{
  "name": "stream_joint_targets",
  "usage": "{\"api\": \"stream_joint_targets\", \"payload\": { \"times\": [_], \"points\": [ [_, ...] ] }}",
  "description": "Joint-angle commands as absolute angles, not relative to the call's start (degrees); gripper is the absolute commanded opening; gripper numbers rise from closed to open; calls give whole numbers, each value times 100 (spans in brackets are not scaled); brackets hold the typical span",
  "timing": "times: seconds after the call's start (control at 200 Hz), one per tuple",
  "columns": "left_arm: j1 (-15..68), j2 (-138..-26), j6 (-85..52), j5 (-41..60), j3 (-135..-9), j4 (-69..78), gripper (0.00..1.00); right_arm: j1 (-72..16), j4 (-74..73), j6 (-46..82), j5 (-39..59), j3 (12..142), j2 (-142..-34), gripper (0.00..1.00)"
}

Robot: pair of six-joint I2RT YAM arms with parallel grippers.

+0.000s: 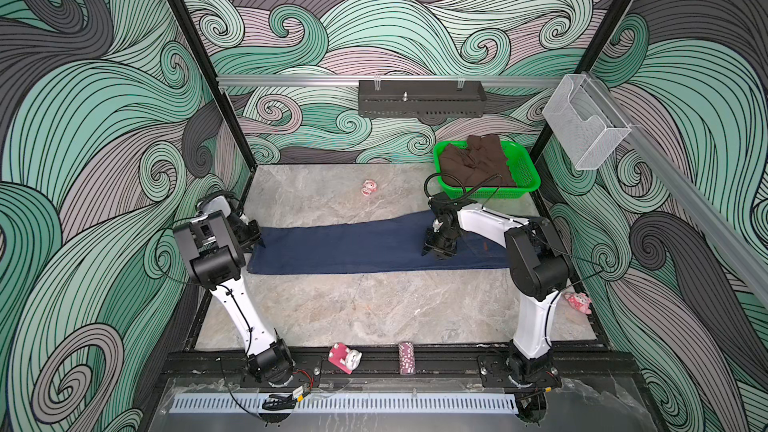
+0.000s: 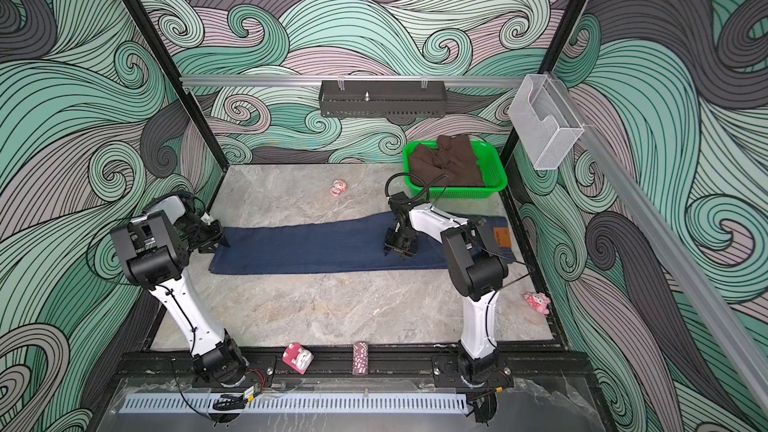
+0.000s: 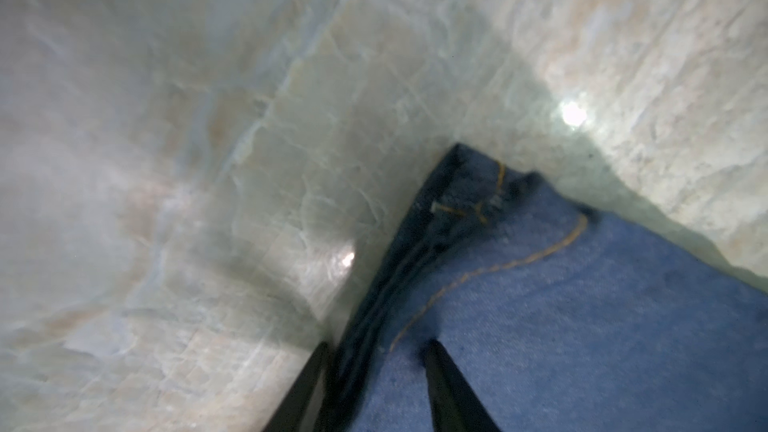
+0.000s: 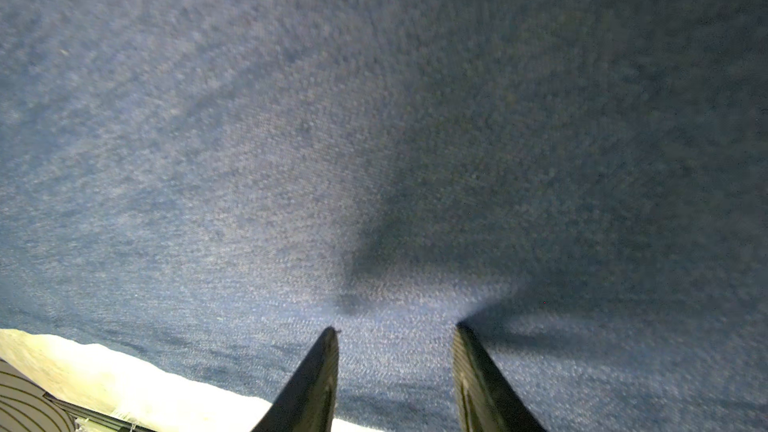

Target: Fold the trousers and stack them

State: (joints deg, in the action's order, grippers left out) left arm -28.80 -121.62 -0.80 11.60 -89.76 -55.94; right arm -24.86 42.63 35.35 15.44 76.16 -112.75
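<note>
Trousers (image 1: 353,247): dark blue denim lay flat as one long strip across the middle of the table, hem end at left, waistband end at right, in both top views.
Waistband patch (image 2: 504,238): small and tan, it showed in a top view at the far-right end of the strip, just past the right arm.
Left gripper (image 1: 258,241): it sat low at the hem end. In the left wrist view its fingers (image 3: 451,392) stood apart, one on the table side of the hem edge and one over the denim, with orange-brown stitching just ahead.
Right gripper (image 1: 437,252): it pointed down onto the strip, right of its middle. In the right wrist view its fingers (image 4: 316,388) stood apart with their tips at the cloth and only flat denim between them.
Obstruction: the right arm (image 1: 536,259) crossed above the waistband end and hid part of it. Its black cable looped in front of the basket's near wall.
Basket (image 1: 528,178): green, at the far-right corner of the table, it held a crumpled brown garment (image 1: 473,160).
Toys: a pink-and-white figure (image 1: 369,187) lay on the far table, well apart from the strip. A pink plush (image 1: 579,302) lay at the right edge.
Front rail: a pink-and-white block (image 1: 345,358) and a chip stack (image 1: 406,358) stood between the two arm bases.
Table (image 1: 374,313): a grey-beige marbled slab, framed in black.
Upper rails: a black perforated tray (image 1: 422,103) hung at the far side and a clear mesh holder (image 1: 582,126) at right.
Walls (image 1: 83,139): printed with green, grey and mauve swirling waves.
</note>
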Motion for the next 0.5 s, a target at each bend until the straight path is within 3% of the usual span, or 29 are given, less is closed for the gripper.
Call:
{"api": "stream_joint_targets", "payload": {
  "times": [0.0, 0.2, 0.44, 0.495],
  "points": [
    [-2834, -12410, -18, 1529, -8693, -5742, 38, -2505, 4401, 3465, 1479, 7730, -11342, 47],
    [-2718, -12427, -81, 1506, -8648, -5768, 28, -2505, 4351, 3471, 1506, 7777, -11406, 46],
    [-2671, -12341, -200, 1397, -8719, -5780, 0, -2505, 4135, 3533, 1525, 7740, -11377, 46],
    [-2661, -12305, -231, 1399, -8732, -5798, 0, -2505, 4053, 3566, 1548, 7700, -11315, 46]
  ]
}}
